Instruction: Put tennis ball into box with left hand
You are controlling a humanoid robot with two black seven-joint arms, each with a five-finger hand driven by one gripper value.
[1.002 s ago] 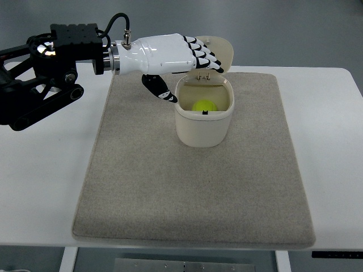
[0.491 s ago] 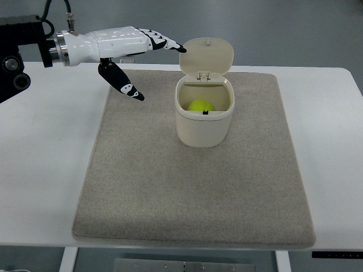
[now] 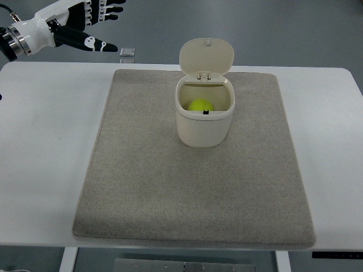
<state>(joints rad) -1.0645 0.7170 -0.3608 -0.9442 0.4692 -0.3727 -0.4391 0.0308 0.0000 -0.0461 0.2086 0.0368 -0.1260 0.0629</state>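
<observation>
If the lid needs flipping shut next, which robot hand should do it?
Probably the left hand. It is the only hand in view, open and holding nothing, up at the top left corner. The lid stands open above the box, with the tennis ball inside.

The left hand (image 3: 71, 25) sits in the top-left corner, its forearm cut by the left edge and its upper fingers (image 3: 105, 5) clipped by the top edge. Inside the lidded box (image 3: 204, 119), the tennis ball (image 3: 201, 105) shows only its upper part above the near rim. A small grey object (image 3: 127, 52) beyond the worktop (image 3: 45, 141) is too small to identify.
</observation>
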